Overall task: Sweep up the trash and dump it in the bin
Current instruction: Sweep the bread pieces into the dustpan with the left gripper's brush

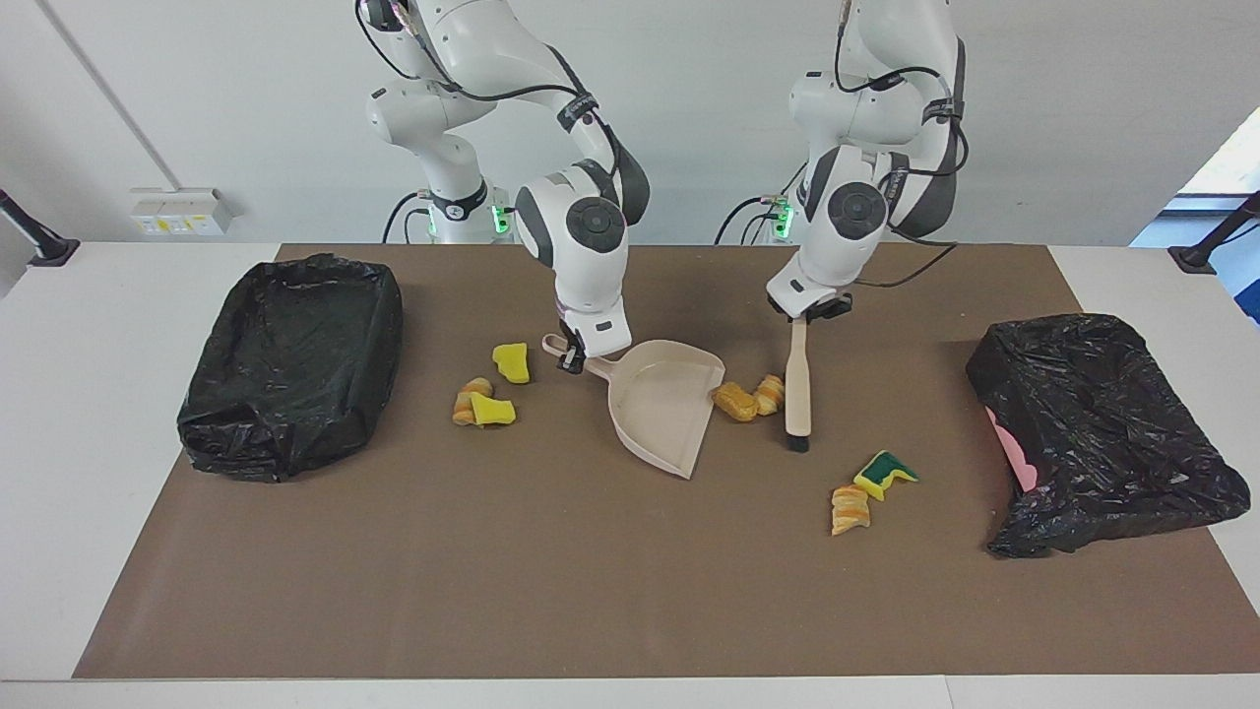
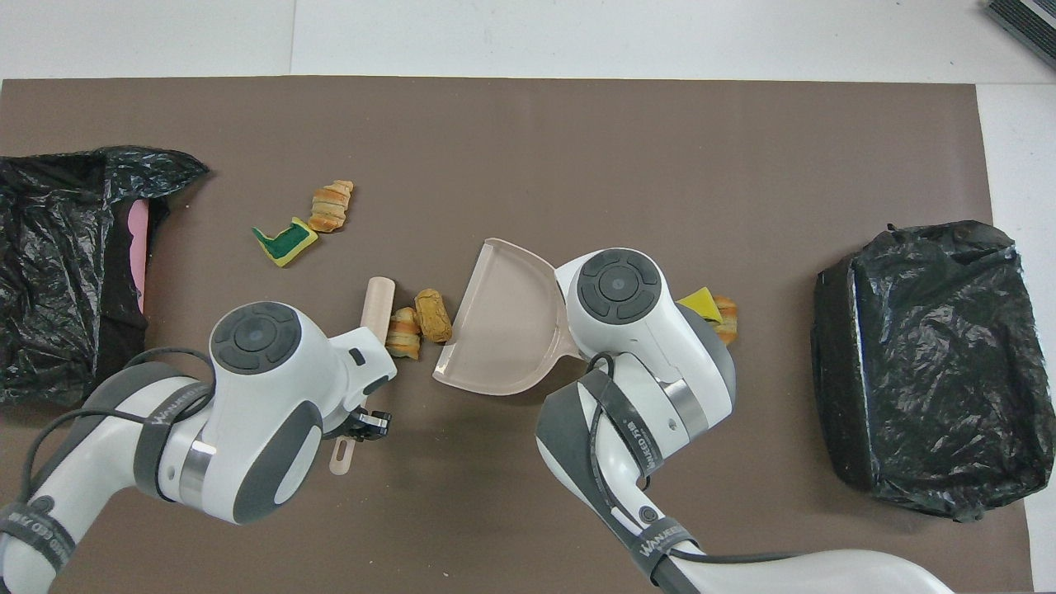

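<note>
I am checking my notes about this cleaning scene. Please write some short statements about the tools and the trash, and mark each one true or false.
1. The right gripper holds the dustpan by its handle. True.
2. The left gripper holds the brush. True.
3. Two pastry lumps already lie inside the dustpan. False: they lie on the mat between brush and dustpan mouth.
4. The green-backed sponge touches the brush. False: it lies apart, beside another pastry piece.
</note>
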You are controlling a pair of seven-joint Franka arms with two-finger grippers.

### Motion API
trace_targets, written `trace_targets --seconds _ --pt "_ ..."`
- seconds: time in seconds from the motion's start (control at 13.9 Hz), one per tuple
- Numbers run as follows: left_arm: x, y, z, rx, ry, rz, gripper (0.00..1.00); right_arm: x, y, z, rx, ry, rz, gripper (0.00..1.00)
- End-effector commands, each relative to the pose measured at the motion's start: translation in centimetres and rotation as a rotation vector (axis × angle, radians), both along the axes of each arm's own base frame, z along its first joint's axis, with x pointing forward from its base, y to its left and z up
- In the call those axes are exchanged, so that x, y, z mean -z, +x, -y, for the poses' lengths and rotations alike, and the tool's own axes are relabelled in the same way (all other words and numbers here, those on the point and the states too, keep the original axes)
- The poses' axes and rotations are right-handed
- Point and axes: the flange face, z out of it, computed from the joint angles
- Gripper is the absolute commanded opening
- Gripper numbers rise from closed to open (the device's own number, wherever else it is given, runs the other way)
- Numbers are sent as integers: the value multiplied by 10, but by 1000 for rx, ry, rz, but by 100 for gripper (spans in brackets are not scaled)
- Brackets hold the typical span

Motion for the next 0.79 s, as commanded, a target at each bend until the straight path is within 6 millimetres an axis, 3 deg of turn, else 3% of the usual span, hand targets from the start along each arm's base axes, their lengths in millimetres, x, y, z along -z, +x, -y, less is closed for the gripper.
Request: trace_targets --seconds 0.0,0.14,0.36,0.58,0.72 --pt "-12 -24 56 23 -91 35 0 9 3 4 12 -25 19 0" --pt "-25 -34 97 94 -124 74 0 9 3 4 12 -25 19 0" --pt "-53 -8 125 105 -154 113 0 9 3 4 14 -26 20 0" --pt "-65 10 96 62 -129 95 0 9 3 4 14 -26 20 0" --pt "-68 39 55 0 -90 63 0 9 3 5 15 -25 21 0"
